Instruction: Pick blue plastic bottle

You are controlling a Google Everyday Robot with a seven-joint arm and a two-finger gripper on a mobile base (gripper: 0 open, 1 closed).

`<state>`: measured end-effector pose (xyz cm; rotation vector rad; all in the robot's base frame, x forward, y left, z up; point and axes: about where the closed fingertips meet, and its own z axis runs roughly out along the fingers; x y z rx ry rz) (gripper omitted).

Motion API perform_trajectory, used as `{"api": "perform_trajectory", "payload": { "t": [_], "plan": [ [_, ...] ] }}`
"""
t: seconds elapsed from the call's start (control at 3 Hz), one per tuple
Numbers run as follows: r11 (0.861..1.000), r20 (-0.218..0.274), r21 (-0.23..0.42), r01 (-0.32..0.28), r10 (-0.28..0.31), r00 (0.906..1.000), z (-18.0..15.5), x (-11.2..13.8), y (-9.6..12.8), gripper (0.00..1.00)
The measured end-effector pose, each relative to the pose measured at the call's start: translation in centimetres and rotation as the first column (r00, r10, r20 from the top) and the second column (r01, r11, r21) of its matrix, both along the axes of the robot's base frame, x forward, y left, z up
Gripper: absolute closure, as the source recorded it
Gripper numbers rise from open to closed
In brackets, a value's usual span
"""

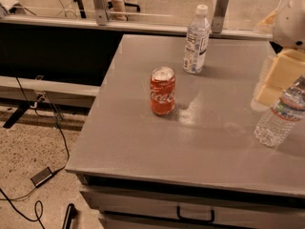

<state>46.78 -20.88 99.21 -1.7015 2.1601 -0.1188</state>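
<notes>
The blue plastic bottle (196,41) stands upright at the far middle of the grey table (143,142). It is slim, with a white cap and a pale label. My gripper (275,82), with cream-coloured parts under a white arm, hangs at the right edge of the view, well to the right of the blue bottle and apart from it. It sits just above and behind a clear ribbed bottle (280,113) with a red-striped label band, which stands at the table's right side.
A red Coca-Cola can (163,90) stands upright mid-table, in front and to the left of the blue bottle. A drawer with a handle (195,216) is below the table's front edge. Cables and a power brick (42,176) lie on the floor at left.
</notes>
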Motion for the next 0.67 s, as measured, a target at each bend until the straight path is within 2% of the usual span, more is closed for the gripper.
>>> {"api": "perform_trajectory", "payload": {
  "t": [0.67],
  "plan": [
    [0.991,0.106,0.132,0.006,-0.020,0.9941,3.0,9.8,1.7,0.00]
  ]
}}
